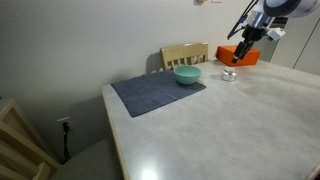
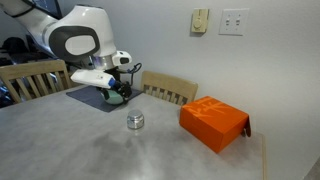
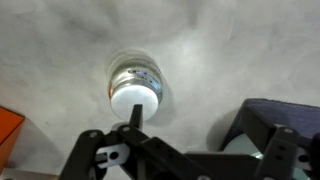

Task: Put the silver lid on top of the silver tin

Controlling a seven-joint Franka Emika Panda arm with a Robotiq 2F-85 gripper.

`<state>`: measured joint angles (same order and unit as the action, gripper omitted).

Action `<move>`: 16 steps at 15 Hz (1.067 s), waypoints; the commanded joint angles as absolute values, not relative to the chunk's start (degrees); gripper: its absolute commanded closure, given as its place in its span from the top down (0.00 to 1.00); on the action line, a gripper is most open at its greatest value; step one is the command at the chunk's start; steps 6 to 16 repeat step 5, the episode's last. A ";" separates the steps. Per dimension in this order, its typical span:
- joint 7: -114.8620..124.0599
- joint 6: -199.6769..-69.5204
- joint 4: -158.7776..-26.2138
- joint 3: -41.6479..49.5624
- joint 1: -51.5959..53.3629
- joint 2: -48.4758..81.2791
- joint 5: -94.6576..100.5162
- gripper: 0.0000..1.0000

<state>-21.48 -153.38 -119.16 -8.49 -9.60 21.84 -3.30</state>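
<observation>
The silver tin [image 1: 229,74] stands on the pale table between the teal bowl and the orange box; it also shows in the other exterior view [image 2: 135,121]. In the wrist view the tin [image 3: 135,82] is seen from above, with a pale round face inside a shiny rim. I cannot make out the silver lid as a separate thing in any view. My gripper [image 3: 195,128] hangs above the table beside the tin, fingers spread wide with nothing between them. It also shows in both exterior views [image 1: 246,42] [image 2: 120,90].
A teal bowl [image 1: 187,74] sits on a dark grey mat [image 1: 150,95]. An orange box [image 2: 213,123] lies close to the tin near the table edge. A wooden chair [image 1: 185,54] stands behind the table [image 1: 230,120].
</observation>
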 commanded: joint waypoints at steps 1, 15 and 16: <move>-22.14 -153.26 -120.26 -7.89 -8.57 20.41 -4.28 1.00; -22.30 -153.23 -122.20 -7.94 -8.40 18.42 -4.45 1.00; -22.30 -153.23 -122.20 -7.94 -8.40 18.42 -4.45 1.00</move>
